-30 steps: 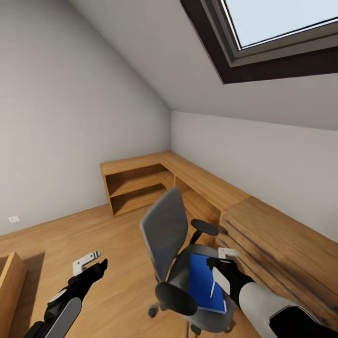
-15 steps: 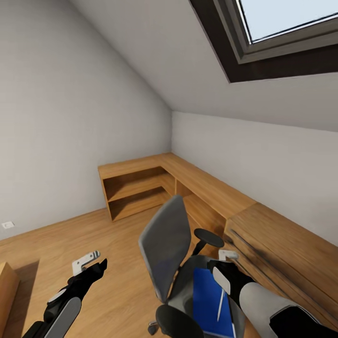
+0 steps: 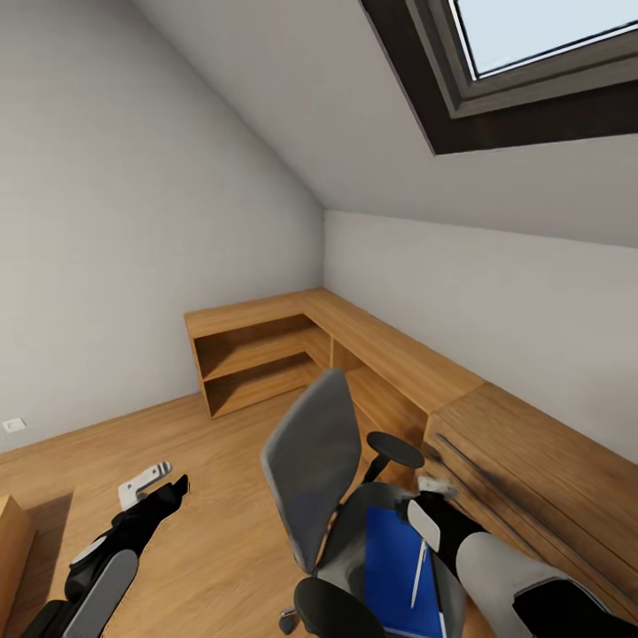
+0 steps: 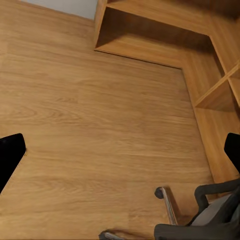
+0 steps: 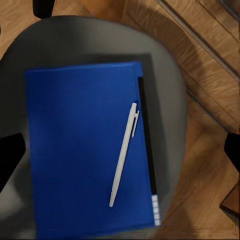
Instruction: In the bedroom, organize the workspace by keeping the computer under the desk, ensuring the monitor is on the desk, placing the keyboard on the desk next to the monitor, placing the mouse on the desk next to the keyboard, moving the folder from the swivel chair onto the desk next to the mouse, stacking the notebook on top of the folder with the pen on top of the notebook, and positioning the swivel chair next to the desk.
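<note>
The swivel chair [image 3: 312, 456] stands before me with its grey back turned left. On its seat [image 5: 165, 100] lies the blue folder [image 5: 80, 145], also seen in the head view [image 3: 390, 567]. The white pen [image 5: 123, 155] rests on top of the folder. A thin dark strip [image 5: 146, 135] runs along one long edge of the folder; I cannot tell whether it is the notebook. My right gripper [image 3: 428, 503] hovers open just above the folder, its fingertips [image 5: 10, 157] wide apart. My left gripper [image 3: 159, 486] hangs open over bare floor. The desk, monitor, keyboard, mouse and computer are out of view.
A low L-shaped wooden shelf unit [image 3: 266, 341] runs along the far wall and into the corner. A wooden drawer chest [image 3: 540, 470] stands close to the chair on the right. The chair's chrome base leg and caster [image 4: 164, 196] stand on open wooden floor [image 4: 100, 125]. A skylight sits overhead.
The view turned slightly at first, then held. My left gripper has moved slightly to the left. My right gripper has sunk a little toward the folder.
</note>
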